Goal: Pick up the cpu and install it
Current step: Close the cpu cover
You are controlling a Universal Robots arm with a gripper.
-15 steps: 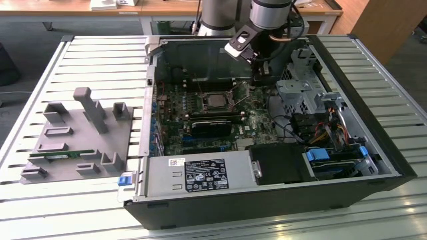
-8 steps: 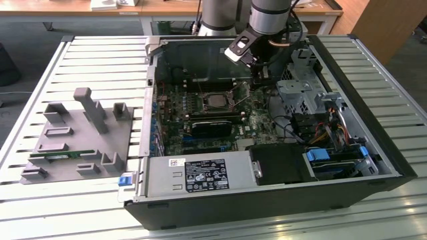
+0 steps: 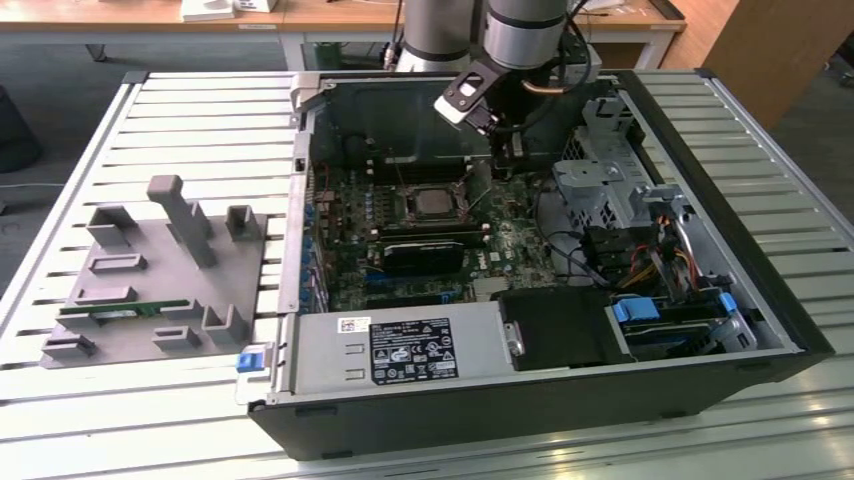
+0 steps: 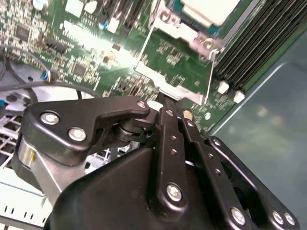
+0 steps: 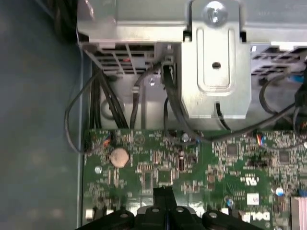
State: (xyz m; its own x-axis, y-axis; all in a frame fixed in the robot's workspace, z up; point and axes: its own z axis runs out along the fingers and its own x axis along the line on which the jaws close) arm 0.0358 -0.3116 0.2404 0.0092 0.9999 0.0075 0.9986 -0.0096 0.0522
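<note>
The cpu (image 3: 430, 203) lies flat in the square socket on the motherboard (image 3: 514, 235) inside the open computer case; its pale silver top (image 4: 211, 8) also appears in the second wrist view. The socket's metal hold-down frame (image 4: 168, 84) stands tilted up on the side toward my gripper. My gripper (image 3: 501, 160) hangs just beside the socket, toward the exterior view's right. Its black fingers (image 5: 163, 191) are pressed together with nothing between them. The gripper tips (image 4: 165, 103) sit right at the raised frame's edge.
The case wall (image 3: 310, 150), a silver drive cage (image 3: 594, 180) and loose cables (image 5: 103, 100) crowd the gripper. A power supply (image 3: 400, 350) fills the near end. A grey fixture (image 3: 147, 270) with a green memory stick (image 3: 127, 312) rests on the slatted table.
</note>
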